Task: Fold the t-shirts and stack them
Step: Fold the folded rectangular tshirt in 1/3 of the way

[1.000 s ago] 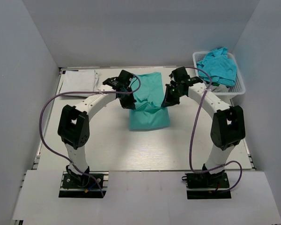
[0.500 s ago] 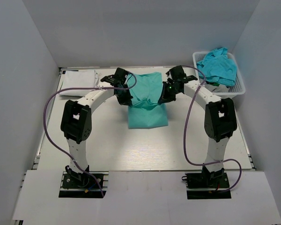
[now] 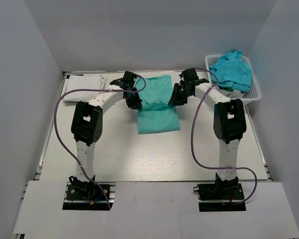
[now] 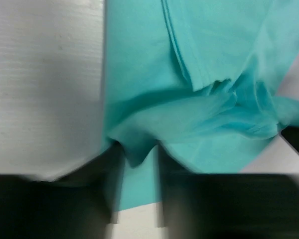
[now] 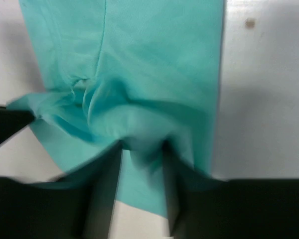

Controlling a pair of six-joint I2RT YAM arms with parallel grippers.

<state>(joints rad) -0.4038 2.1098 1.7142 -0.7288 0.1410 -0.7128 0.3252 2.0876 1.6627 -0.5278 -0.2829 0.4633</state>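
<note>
A teal t-shirt (image 3: 158, 117) lies mid-table, its middle bunched into a raised ridge (image 3: 157, 103) between my two grippers. My left gripper (image 3: 134, 103) stands at the ridge's left end. In the left wrist view its jaws (image 4: 138, 155) are parted, and a tip of teal cloth (image 4: 135, 149) sags between the fingertips. My right gripper (image 3: 175, 99) is at the ridge's right end. Its jaws (image 5: 142, 149) are parted too, with a drooping fold of the shirt (image 5: 139, 124) just ahead of them. A folded white t-shirt (image 3: 82, 85) lies at the far left.
A white lattice basket (image 3: 253, 94) at the far right corner holds several crumpled teal t-shirts (image 3: 231, 69). Grey walls close in the table on three sides. Purple cables loop from both arms.
Both grippers moved toward the far side with the shirt's gathered fold, then their jaws parted and the cloth slackened between them. The shirt's near edge drew slightly farther back.
</note>
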